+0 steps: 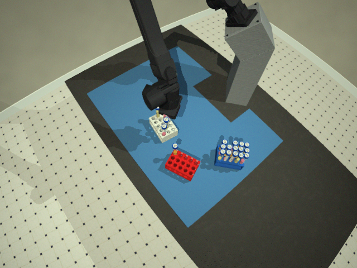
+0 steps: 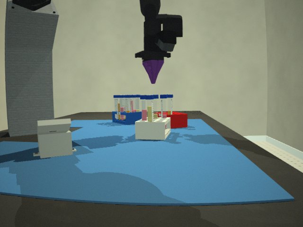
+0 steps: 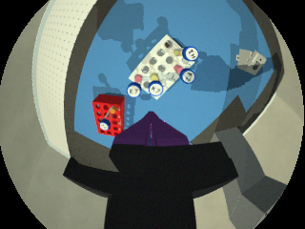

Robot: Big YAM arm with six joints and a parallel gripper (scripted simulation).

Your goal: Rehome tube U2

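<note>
My gripper (image 2: 153,82) is shut with nothing between its purple fingers, and it hangs well above the white rack RB (image 2: 153,128). In the wrist view the fingers (image 3: 152,129) point down just in front of that rack (image 3: 162,67). Several blue-capped tubes stand in RB (image 1: 161,129). The blue rack RA (image 1: 232,156) holds many capped tubes. One tube (image 1: 174,147) stands at a corner of the red rack QR (image 1: 182,164). The cap IDs are too small to read.
The grey-white DONE button box (image 2: 53,137) stands on the mat beside the racks and also shows in the wrist view (image 3: 250,59). The tall grey arm pedestal (image 1: 249,54) stands at the back. QR (image 2: 177,119) sits just behind RB.
</note>
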